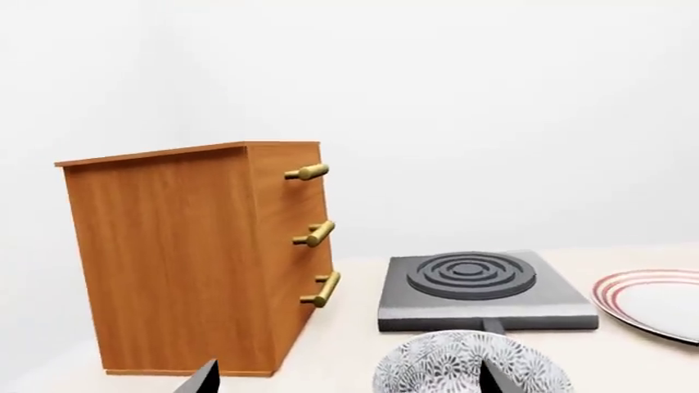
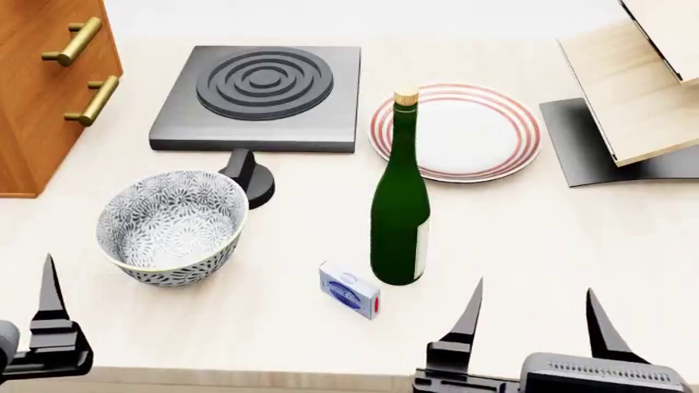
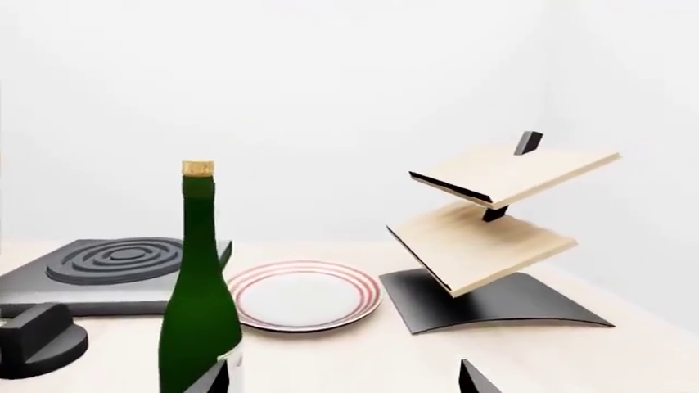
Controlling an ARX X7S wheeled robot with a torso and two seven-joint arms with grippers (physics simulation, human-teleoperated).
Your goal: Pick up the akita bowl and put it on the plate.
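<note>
Grey-patterned, the bowl [image 2: 172, 226] sits at the lower left of the head view on the pale tabletop [image 2: 546, 237], empty and upright, untouched. The red-ringed plate [image 2: 457, 131] lies at upper centre-right, well apart, beside the dark stove burner [image 2: 260, 97]. A green bottle [image 2: 401, 209] stands between them. The left gripper [image 2: 33, 327] shows both fingers, spread and holding nothing; the right gripper [image 2: 532, 315] has its fingers spread, holding nothing.

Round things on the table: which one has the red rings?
The plate, flat and white, behind the green bottle. The akita bowl is grey-patterned; the burner is dark.
</note>
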